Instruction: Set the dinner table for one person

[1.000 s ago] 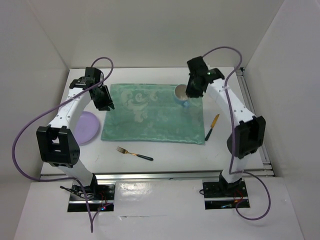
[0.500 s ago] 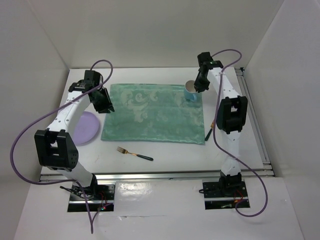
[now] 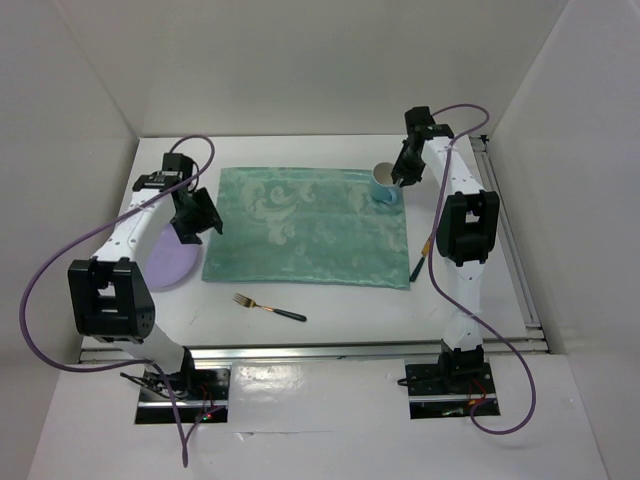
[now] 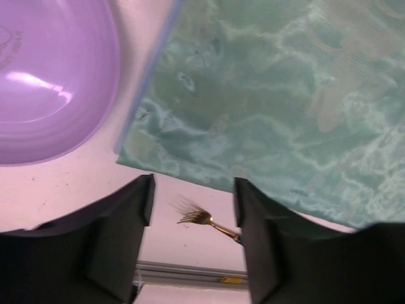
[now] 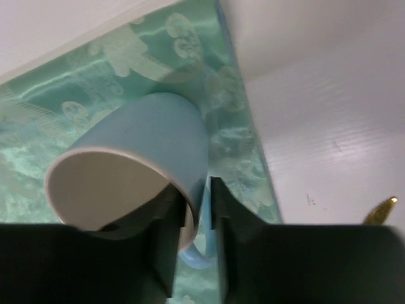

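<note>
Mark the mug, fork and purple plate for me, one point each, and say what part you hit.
mug (image 5: 142, 136), right wrist view, blue outer wall
fork (image 3: 268, 307), top external view, middle of the shaft
purple plate (image 4: 44, 82), left wrist view, inner well

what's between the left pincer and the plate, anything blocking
Nothing visible. The left pincer hangs open by the cloth's left edge; the plate lies bare on the table right beside it. The fork, off the cloth's near edge, and the mug, at its far right corner, are off that line.
</note>
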`<state>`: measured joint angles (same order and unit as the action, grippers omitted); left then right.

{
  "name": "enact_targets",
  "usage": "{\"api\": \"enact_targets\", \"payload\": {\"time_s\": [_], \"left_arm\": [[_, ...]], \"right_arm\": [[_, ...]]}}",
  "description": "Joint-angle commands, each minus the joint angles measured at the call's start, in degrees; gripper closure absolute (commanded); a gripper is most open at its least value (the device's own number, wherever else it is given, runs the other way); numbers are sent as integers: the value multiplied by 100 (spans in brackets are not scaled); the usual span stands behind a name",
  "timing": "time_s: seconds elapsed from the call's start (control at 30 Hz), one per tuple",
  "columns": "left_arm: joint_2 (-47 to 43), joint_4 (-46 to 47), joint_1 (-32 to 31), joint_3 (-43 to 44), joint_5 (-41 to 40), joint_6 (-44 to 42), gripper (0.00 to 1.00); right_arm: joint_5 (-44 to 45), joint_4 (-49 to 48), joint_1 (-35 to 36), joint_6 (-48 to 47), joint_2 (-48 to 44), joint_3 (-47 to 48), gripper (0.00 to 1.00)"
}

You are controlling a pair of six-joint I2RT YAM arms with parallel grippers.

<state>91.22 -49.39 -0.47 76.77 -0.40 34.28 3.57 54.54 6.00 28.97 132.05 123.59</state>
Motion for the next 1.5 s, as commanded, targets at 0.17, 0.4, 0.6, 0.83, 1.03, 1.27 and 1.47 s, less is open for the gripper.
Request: {"api": "enact_targets", "payload": {"time_s": [0.17,0.4,0.6,0.83,1.03,1.27,1.47], "left_arm": [[-824,-80,626,-628,-56,482,24],[-1352,-449,1663,-1058,-127,1008,23],[-1529,-72,2534,-2078,84,1317,17],[-913,833,3114,-2429,656,1792,20],[-782,1537,3167,-2685,261,2223,25],[-333,1616,3167,-2737,102,2496,46],[-271,1722,3167,-2799,102,2496,75]], "right_arm": [[-647,-585,24,-154,-223,297,31],[-700,-330,24,-208,-407,728,9],[-472,-445,24,-260,-1549,-70,2],[-472,-830,24,-523,-2850,-1327,2],[-586,-1192,-37,-691,-3792,-2646,2],[-314,-954,-152,-823,-4266,-3323,2],[-191,-902,-257,-823,-4565,-3719,2]]}}
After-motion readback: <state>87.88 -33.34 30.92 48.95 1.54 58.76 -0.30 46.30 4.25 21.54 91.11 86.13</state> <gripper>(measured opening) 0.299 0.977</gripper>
